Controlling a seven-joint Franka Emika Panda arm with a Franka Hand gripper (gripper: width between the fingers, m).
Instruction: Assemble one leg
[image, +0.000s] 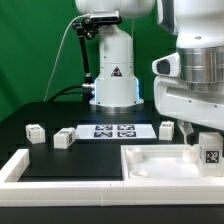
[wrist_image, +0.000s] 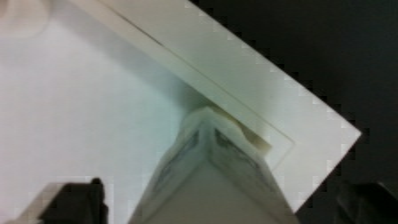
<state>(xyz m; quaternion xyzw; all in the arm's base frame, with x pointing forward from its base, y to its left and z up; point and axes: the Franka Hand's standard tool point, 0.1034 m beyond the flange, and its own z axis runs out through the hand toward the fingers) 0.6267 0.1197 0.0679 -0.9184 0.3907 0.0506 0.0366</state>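
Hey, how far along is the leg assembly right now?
Done: the leg sits at a corner of the tray-like piece. In hand: the gripper is over it, grip unclear. Left: seating it looks unfinished; three loose blocks wait.
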